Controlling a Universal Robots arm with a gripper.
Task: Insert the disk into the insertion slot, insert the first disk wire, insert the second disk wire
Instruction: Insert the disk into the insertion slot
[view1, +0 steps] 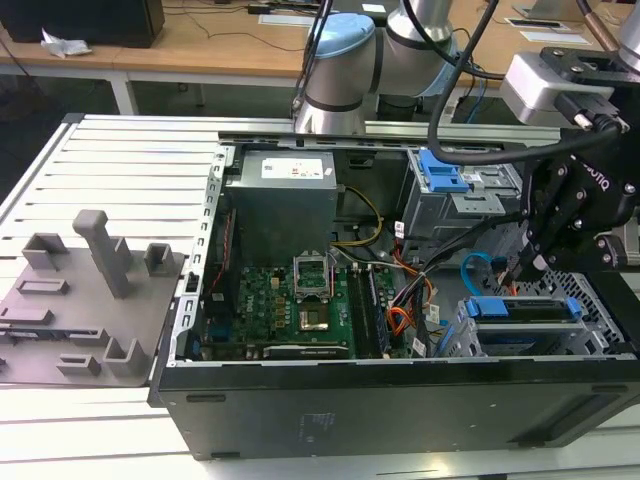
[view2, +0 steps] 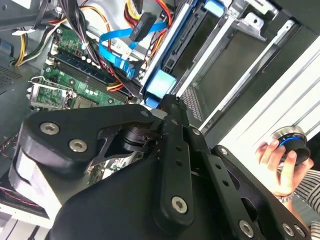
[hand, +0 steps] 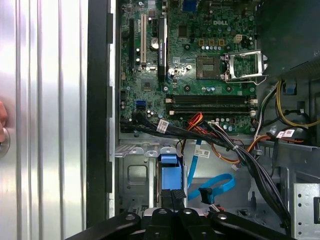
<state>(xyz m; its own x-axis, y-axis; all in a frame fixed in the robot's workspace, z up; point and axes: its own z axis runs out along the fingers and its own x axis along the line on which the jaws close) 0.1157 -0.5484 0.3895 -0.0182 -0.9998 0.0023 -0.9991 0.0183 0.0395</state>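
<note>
- Wooden desks run behind the rig, and I see the open computer case lying on a ribbed aluminium table.
- Well away from the gripper, at the case's far end, sits the grey power supply. The green motherboard lies between it and the fingertips.
- Straight beneath the gripper is the insertion slot, a low silver cage with perforated, cut-out walls.
- From the first wrist view I read the black fingers as pressed together, gripping nothing.
- The disk sits inside that slot, right under the fingertips. In both wrist views its bright blue carrier tab shows just ahead of the tips. I can't tell whether they touch.
- Of the disk I make out mostly the blue plastic frame. Its silver body and white label are hidden from me.
- The second disk wire, thin, flat and light blue, curls in a loop just beside the gripper, with a small dark plug at its end.
- A white printed label is on the power supply, and small white tags hang on the black cable bundle near the fingertips. I can't read any of it.
</note>
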